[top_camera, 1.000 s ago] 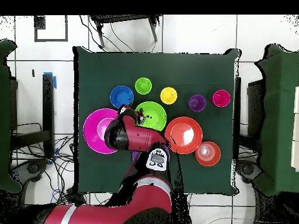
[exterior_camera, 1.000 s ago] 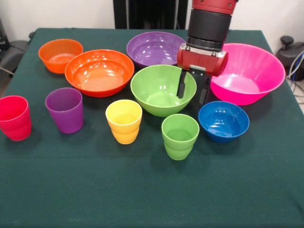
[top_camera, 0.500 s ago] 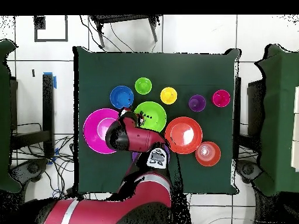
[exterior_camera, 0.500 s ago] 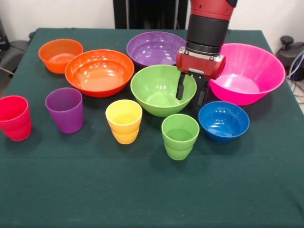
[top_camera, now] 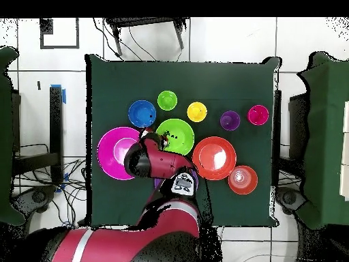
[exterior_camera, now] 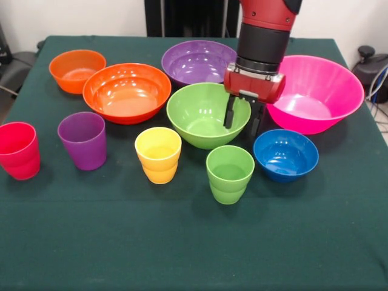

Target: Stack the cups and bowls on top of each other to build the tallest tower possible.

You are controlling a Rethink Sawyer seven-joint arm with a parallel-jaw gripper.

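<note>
Green cloth covers the table [exterior_camera: 182, 242], and nothing on it is stacked; every piece stands apart, mouth up. Nearest in the front view runs a row of cups: red cup [exterior_camera: 18, 150] at the left edge, purple cup [exterior_camera: 83, 140], yellow cup [exterior_camera: 158, 154], then green cup [exterior_camera: 230, 174]. Just right of the green cup sits the small blue bowl [exterior_camera: 285, 154].

Behind that row is the lime green bowl [exterior_camera: 203, 115], and my pincer [exterior_camera: 239, 117] hangs over its right rim, between it and the pink bowl [exterior_camera: 318, 92]. My two black fingers [exterior_camera: 230, 113] are spread, one over the lime bowl's inside and the other outside its rim; they grip nothing. Whether either finger touches the rim I cannot tell.

Left of the lime bowl is the large orange bowl [exterior_camera: 127, 91]. Farther back stand the small orange bowl [exterior_camera: 77, 70] at the left and the purple bowl [exterior_camera: 197, 61] beside my wrist. From overhead my arm [top_camera: 160, 164] covers the purple bowl almost wholly.
</note>
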